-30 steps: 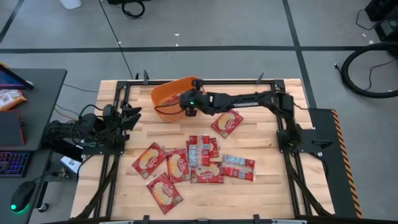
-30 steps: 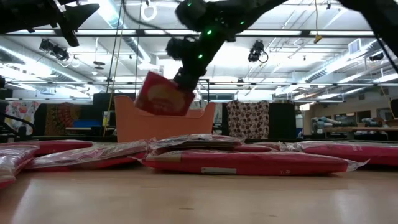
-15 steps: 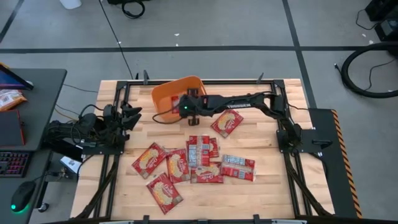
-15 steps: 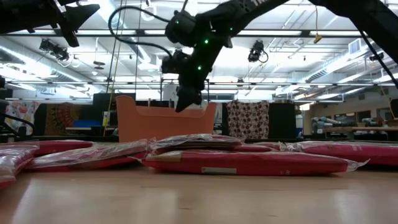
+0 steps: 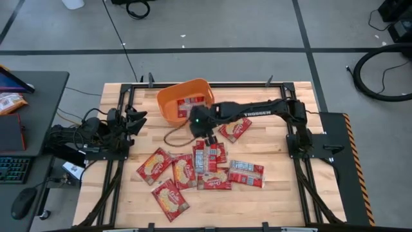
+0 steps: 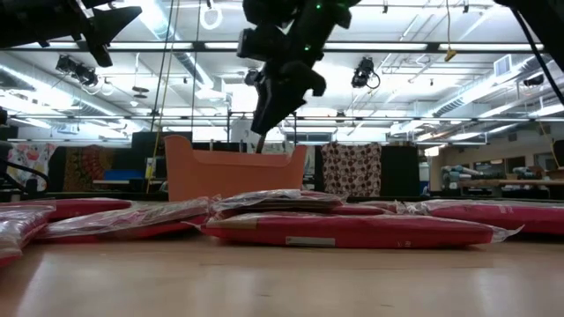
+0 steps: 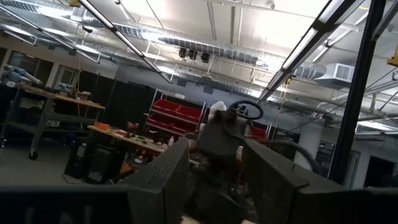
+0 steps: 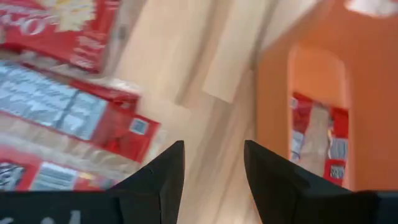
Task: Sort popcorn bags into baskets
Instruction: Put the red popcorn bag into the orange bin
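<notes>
A butcher-block wooden table (image 5: 270,193) carries an orange plastic basket (image 5: 182,100) with one red popcorn bag (image 5: 193,104) inside. Eight glossy red packets (image 5: 207,156) lie scattered nearby. The right gripper (image 5: 198,126), marked TROSSEN, hovers beside the basket, fingers parted, empty. The left gripper (image 5: 140,117) is parked at the table's edge; its state is unclear.

Wooden table (image 5: 277,193): orange basket (image 5: 168,103), scattered red popcorn bags (image 5: 212,164).

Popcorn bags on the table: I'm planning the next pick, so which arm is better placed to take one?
The right. Its gripper hangs open and empty between the orange basket and the popcorn bags, right above the pile's near edge. The left gripper sits folded at the table's left edge, apart from them.
</notes>
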Robot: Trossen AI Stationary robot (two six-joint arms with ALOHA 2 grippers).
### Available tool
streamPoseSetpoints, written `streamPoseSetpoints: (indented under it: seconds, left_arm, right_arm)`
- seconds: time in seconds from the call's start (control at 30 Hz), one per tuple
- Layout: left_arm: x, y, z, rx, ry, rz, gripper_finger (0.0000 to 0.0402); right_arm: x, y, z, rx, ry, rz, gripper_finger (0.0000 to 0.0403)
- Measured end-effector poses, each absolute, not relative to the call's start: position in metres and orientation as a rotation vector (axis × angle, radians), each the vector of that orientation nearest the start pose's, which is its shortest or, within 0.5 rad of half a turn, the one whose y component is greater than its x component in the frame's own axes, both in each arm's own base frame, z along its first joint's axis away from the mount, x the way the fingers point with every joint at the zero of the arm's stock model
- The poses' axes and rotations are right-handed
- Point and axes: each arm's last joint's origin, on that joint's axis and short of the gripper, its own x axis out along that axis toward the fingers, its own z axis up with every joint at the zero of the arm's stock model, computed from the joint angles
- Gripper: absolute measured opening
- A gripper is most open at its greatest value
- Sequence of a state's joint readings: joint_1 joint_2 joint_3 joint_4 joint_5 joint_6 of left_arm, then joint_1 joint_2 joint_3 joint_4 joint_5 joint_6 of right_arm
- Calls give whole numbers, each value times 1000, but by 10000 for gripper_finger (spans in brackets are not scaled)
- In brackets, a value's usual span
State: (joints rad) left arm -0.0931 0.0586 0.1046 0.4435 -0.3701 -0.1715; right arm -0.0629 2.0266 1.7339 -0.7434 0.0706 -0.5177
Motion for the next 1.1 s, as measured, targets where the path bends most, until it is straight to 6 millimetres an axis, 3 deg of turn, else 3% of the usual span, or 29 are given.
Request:
streamPoseSetpoints:
  seconds: [0.13, 0.3, 0.47, 0.77, 1.1]
  left_arm:
    - [83, 3, 235, -279, -499, 230, 156]
    - [83, 3, 233, -276, -485, 232, 156]
    - [83, 3, 233, -276, -486, 232, 156]
    - [83, 3, 233, -276, -485, 232, 156]
    - [83, 3, 233, -276, -485, 232, 156]
  right_arm:
    - [426, -6, 225, -605, 1176, 137, 170]
    - [400, 4, 209, -634, 1259, 90, 170]
    - [369, 3, 209, -598, 1256, 20, 170]
    - [314, -11, 170, -610, 1430, 15, 193]
    - [293, -9, 153, -756, 1544, -79, 232]
